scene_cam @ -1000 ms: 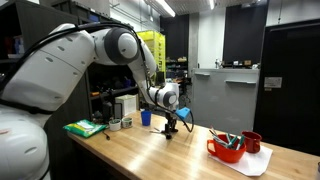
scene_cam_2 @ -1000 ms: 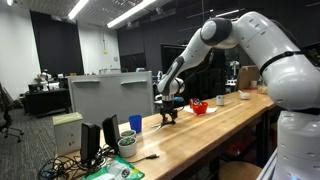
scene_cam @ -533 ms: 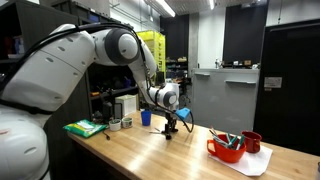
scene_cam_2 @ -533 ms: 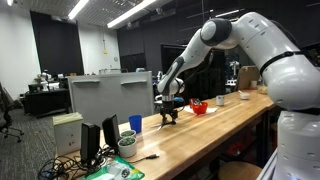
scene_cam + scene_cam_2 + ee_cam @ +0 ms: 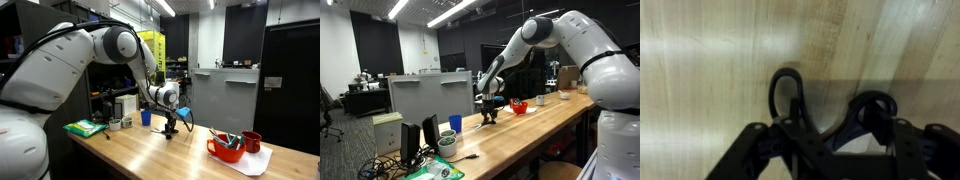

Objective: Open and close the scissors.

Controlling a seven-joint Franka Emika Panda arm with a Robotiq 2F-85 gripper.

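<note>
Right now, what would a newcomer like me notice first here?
The huge white robot arm fills the near side in an exterior view, bent down toward the long wooden table. In the wrist view, the dark looped handles of the scissors stand out against pale wood. A red bowl sits farther along the table.

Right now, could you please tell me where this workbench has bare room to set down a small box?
Bare wood lies between the gripper and the red bowl, and along the near edge of the workbench. It is crowded beside the gripper, round the blue cup and the white containers.
</note>
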